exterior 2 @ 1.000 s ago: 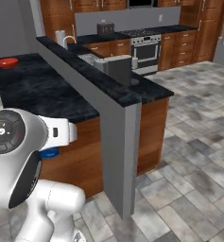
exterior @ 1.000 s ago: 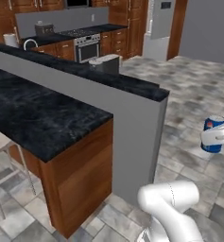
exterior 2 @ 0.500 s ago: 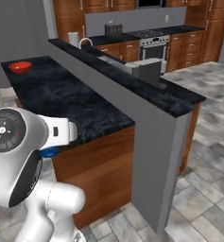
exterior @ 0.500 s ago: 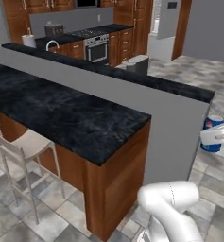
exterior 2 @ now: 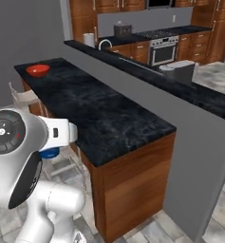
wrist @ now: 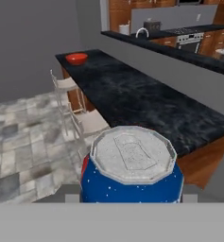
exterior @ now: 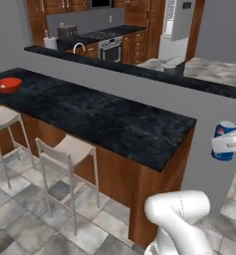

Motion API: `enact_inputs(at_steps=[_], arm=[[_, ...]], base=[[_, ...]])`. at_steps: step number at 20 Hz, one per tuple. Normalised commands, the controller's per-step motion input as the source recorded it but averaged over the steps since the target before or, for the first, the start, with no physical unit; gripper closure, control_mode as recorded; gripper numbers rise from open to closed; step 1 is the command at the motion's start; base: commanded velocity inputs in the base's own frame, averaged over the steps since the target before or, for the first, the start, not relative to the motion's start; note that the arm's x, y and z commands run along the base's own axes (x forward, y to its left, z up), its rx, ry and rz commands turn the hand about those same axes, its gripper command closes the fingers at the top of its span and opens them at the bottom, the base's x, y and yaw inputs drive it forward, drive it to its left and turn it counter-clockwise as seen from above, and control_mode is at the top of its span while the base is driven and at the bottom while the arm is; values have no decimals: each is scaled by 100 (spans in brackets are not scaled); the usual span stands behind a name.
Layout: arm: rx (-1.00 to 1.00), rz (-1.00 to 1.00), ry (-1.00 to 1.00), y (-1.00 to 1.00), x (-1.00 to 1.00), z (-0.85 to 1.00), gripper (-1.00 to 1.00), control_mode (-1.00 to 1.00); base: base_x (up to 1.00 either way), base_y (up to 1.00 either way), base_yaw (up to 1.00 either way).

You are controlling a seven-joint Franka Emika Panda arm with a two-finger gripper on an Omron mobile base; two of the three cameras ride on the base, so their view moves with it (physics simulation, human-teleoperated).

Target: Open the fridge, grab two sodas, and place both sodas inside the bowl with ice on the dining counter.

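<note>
The end effector point(exterior: 228, 145) is sitting at the right edge of the left base view, pinching the blue soda can point(exterior: 224, 141) and carrying it upright in the air beside the tabletop point(exterior: 104, 117). In the hand view the can point(wrist: 131, 172) is filling the lower centre, its silver lid facing up. The red bowl point(exterior: 6, 84) is resting at the far end of the black marble tabletop, upper left, well apart from the can. Two stools point(exterior: 64, 152) are standing along the tabletop's near side.
</note>
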Motion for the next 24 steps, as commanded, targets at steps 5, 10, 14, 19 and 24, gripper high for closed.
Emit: enact_inputs(at_steps=[5, 10, 14, 19, 24], arm=[[0, 0, 0, 0, 0, 0, 100, 100], [0, 0, 0, 0, 0, 0, 100, 100], [0, 0, 0, 0, 0, 0, 100, 100], [0, 0, 0, 0, 0, 0, 100, 100], [0, 0, 0, 0, 0, 0, 100, 100]], base=[[33, 100, -17], [36, 100, -18], [38, 100, -16], [43, 100, -15], [45, 100, -17]])
